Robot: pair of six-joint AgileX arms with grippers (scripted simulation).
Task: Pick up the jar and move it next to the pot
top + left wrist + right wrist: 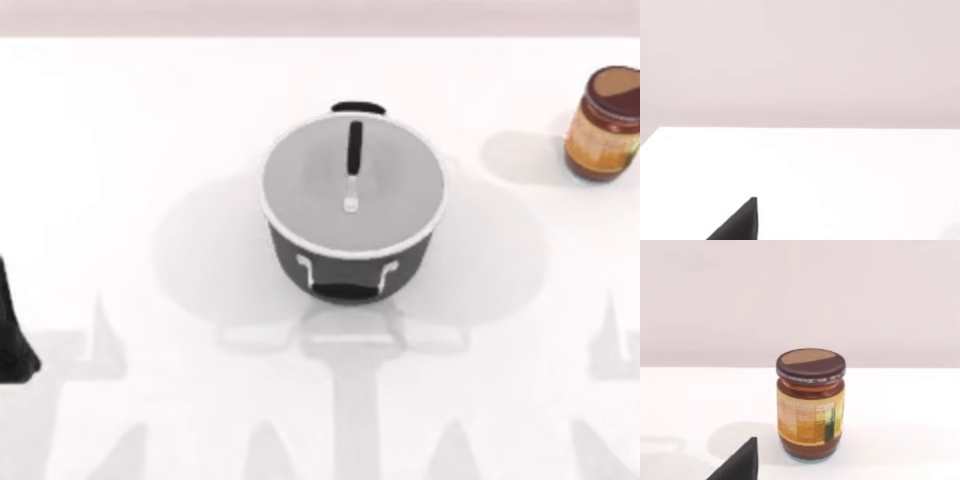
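jar (pixel 603 124): upright, far right of table (pixel 120 150), well apart from pot (pixel 352 205)
pot: centre, lid on
left arm (pixel 14 335): left edge, grip state unclear
right gripper: out of top view, grip state unclear

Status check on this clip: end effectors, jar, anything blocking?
Left arm parked at left edge. Jar upright, untouched, far right, apart from the pot. Right end effector facing the jar; nothing between them.

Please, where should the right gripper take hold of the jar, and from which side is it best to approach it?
Probably on the glass body of the jar, at the label just under the dark lid, jaws across its width. It stands upright near the table's right edge, well apart from the pot, so a level approach from the near side, as the right wrist view faces it, looks unobstructed.
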